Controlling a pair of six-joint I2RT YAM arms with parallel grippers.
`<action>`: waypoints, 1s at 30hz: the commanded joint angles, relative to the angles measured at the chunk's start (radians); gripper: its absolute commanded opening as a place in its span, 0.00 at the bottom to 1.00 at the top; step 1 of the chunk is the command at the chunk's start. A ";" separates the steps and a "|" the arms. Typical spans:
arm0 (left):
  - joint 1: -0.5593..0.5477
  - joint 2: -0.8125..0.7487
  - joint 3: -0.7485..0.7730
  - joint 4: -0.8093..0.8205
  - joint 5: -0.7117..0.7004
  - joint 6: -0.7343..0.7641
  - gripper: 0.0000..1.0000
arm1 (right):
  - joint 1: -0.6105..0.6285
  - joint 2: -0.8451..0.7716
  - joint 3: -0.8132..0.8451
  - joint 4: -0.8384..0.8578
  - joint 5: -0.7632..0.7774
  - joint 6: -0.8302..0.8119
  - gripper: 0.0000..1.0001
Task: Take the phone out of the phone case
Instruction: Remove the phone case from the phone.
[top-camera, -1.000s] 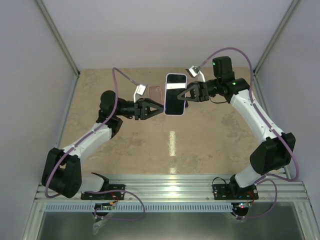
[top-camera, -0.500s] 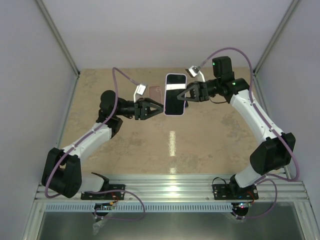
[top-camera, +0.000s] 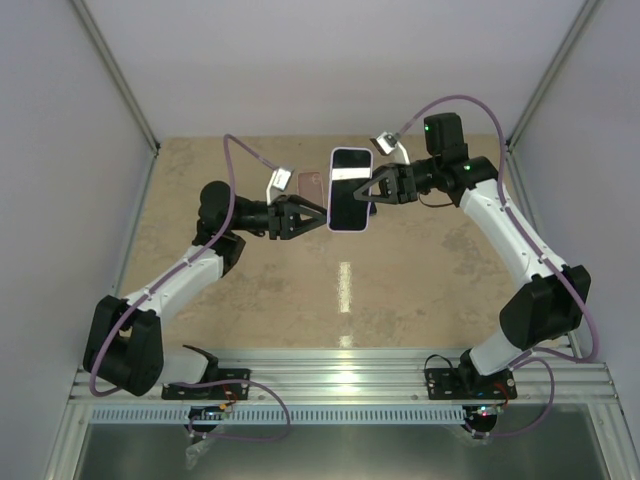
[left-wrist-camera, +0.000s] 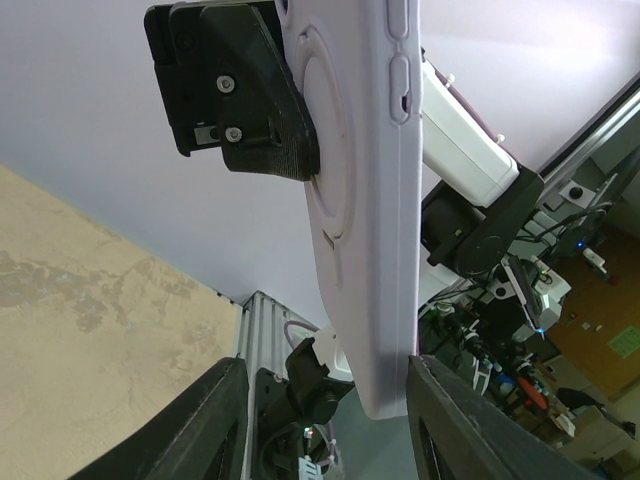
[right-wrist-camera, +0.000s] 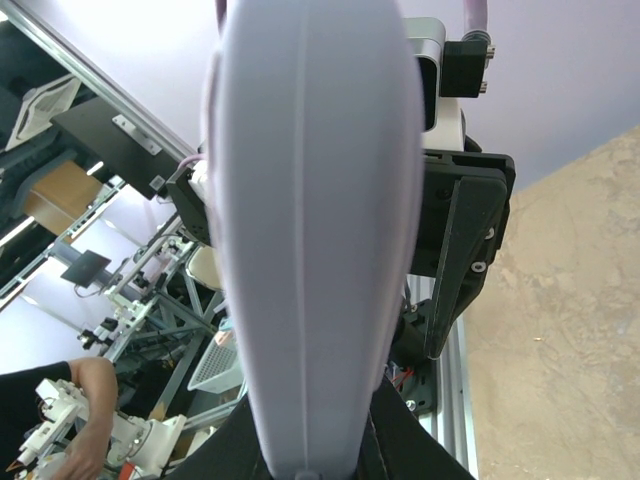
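The phone (top-camera: 351, 188), dark screen up in a lilac case, is held above the table. My right gripper (top-camera: 375, 190) is shut on its right edge. In the right wrist view the case's edge (right-wrist-camera: 310, 230) fills the middle, pinched low down by my right gripper (right-wrist-camera: 305, 440). My left gripper (top-camera: 325, 218) is open at the phone's lower left corner. In the left wrist view the case's back (left-wrist-camera: 350, 200) hangs between my left gripper's (left-wrist-camera: 335, 420) fingers. The right-hand finger (left-wrist-camera: 460, 420) is at the case's edge and the other finger (left-wrist-camera: 215, 425) stands apart.
A small pinkish flat object (top-camera: 311, 181) lies on the tan table (top-camera: 430, 280) just behind the left wrist. Grey walls close the left, right and back. The aluminium rail with the arm bases (top-camera: 340, 375) runs along the near edge.
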 joint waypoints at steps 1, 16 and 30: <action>-0.001 -0.011 0.001 -0.004 0.023 0.046 0.46 | 0.004 0.001 0.020 0.011 -0.094 -0.005 0.01; -0.001 -0.018 -0.005 0.007 0.034 0.044 0.47 | -0.001 0.008 0.018 0.011 -0.085 -0.006 0.00; -0.001 -0.016 -0.007 -0.019 0.023 0.063 0.50 | -0.004 0.004 0.017 0.014 -0.092 -0.003 0.01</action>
